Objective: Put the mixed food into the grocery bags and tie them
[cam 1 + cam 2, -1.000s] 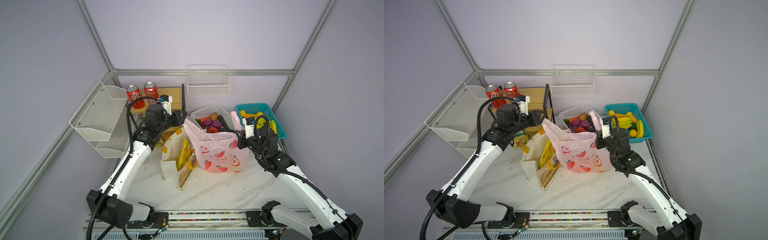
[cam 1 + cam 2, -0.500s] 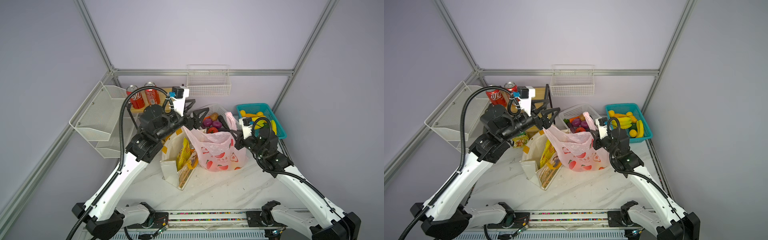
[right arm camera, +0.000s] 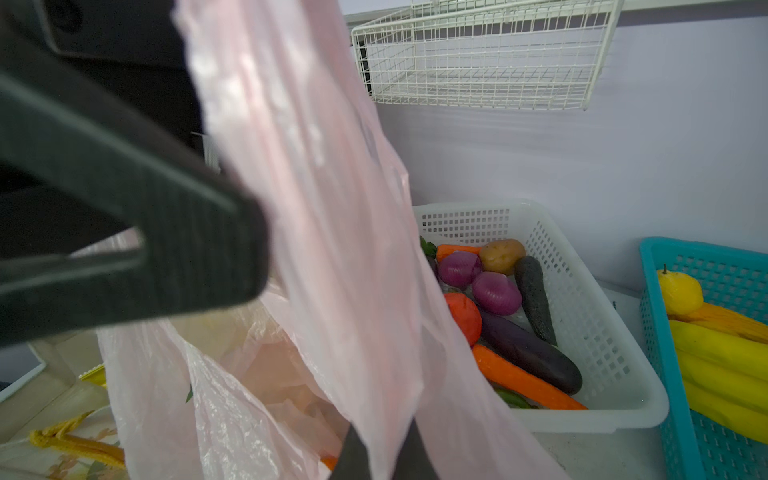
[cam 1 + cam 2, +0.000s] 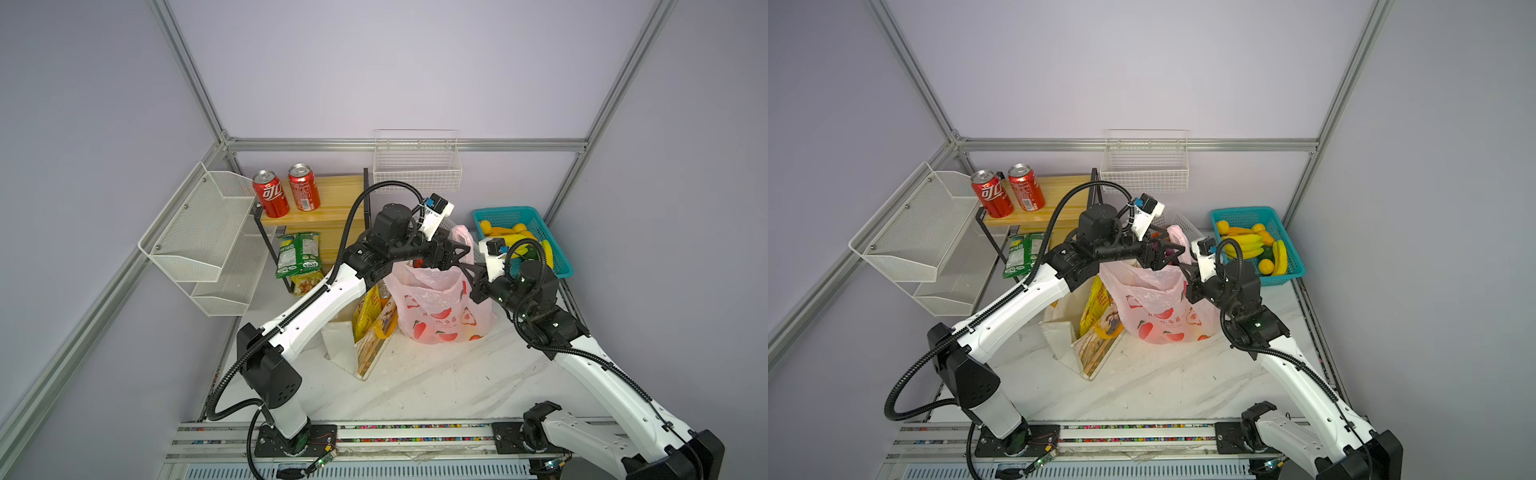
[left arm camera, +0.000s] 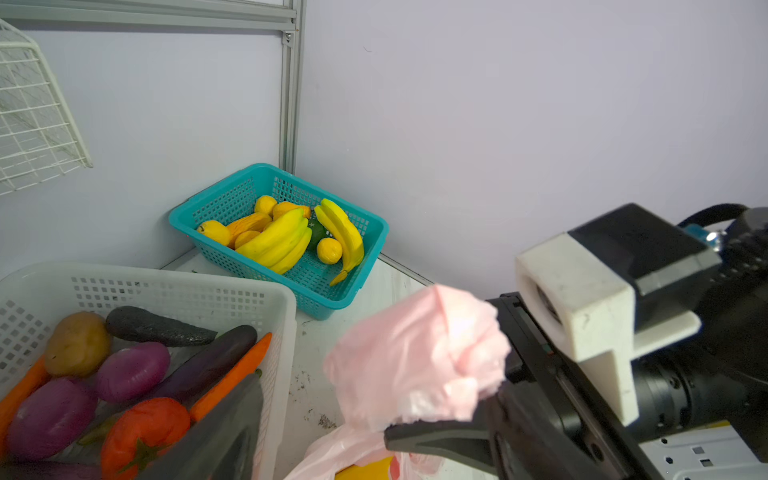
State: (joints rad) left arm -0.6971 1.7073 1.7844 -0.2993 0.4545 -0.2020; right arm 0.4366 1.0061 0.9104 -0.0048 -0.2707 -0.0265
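Note:
The pink plastic grocery bag [image 4: 436, 307] stands on the table in both top views, one handle [image 4: 461, 235] pulled up. My right gripper [image 4: 473, 276] is shut on that handle; in the right wrist view the plastic strip [image 3: 332, 249] runs between its fingertips [image 3: 353, 457]. My left gripper [image 4: 455, 257] is open right beside it, holding nothing, with one finger [image 3: 166, 249] next to the strip. The cream tote [image 4: 336, 340] leans left of the pink bag [image 4: 1158, 307], with the yellow crisp packet [image 4: 365, 307] inside. What the pink bag holds is hazy.
Behind the bags are a white basket [image 5: 166, 286] of vegetables and a teal basket [image 5: 274, 183] of bananas and lemons. Two red cans [image 4: 270, 199] stand on a wooden shelf, with a green crisp packet [image 4: 297, 253] below. Wire racks hang on the left and back walls.
My left gripper opened, let go at the bag's left side and swung right across the bag to my right gripper. The bag's left side has slumped. The right gripper kept its hold.

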